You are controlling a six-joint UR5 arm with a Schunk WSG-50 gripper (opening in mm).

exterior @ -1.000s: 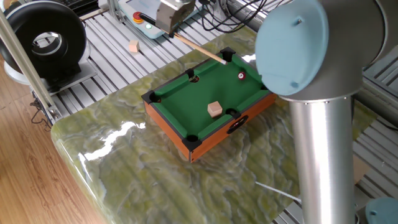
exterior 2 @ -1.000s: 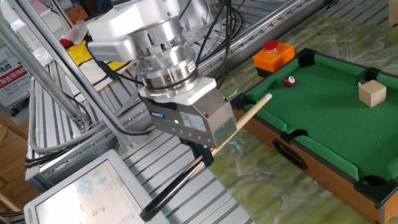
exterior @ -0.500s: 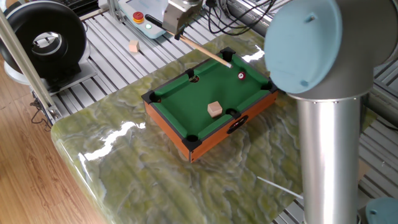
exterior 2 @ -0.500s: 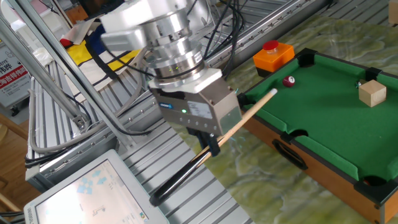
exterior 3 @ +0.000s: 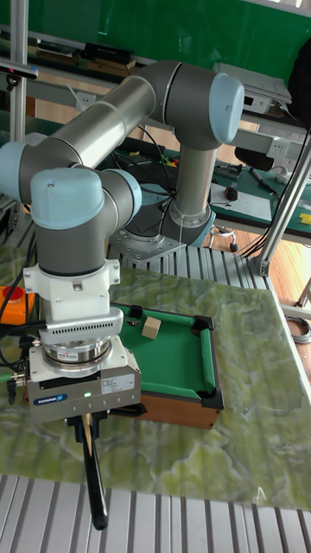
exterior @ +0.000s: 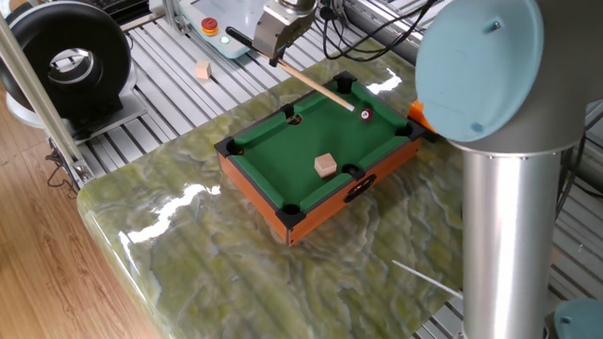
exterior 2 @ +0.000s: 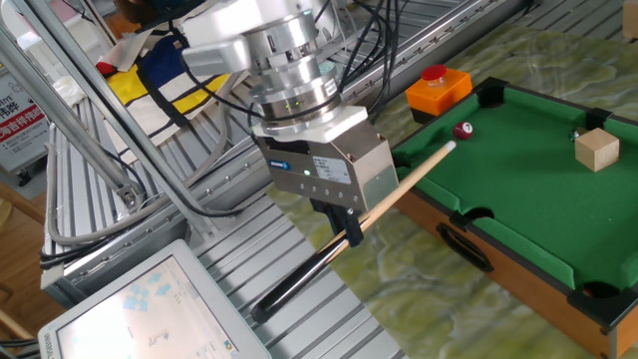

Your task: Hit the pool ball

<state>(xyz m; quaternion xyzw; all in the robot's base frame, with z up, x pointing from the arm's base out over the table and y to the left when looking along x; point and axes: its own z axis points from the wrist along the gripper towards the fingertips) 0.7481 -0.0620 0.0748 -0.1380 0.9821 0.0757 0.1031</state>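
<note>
At the far left of the other fixed view, a white tablet-like screen (exterior 2: pixel 130 309) lies on the grooved metal surface. Next to it comes the hand (exterior 2: pixel 344 231), which is clenched around a cue stick (exterior 2: pixel 399 184). The dark rear end of the stick points down toward the metal surface, and the light wooden front part reaches over the near corner of the small pool table (exterior 2: pixel 518 249). This pool table has green felt, an orange-brown wooden body and black pockets, and it stands on the marbled green tabletop (exterior 2: pixel 399 269).

The pale tip of the stick is just beside the pool ball (exterior 2: pixel 464 130); I cannot tell if they touch. The ball is dark red with a white spot and rests on the felt near the corner of the table closest to the red button on its orange box (exterior 2: pixel 437 88), which stands outside the table rail. Further right, a tan wooden cube (exterior 2: pixel 597 150) sits on the felt, well apart from the ball.

In the tall fixed view the hand (exterior 3: pixel 86 423) hangs in front of the pool table (exterior 3: pixel 186 359) with the stick pointing downward.
</note>
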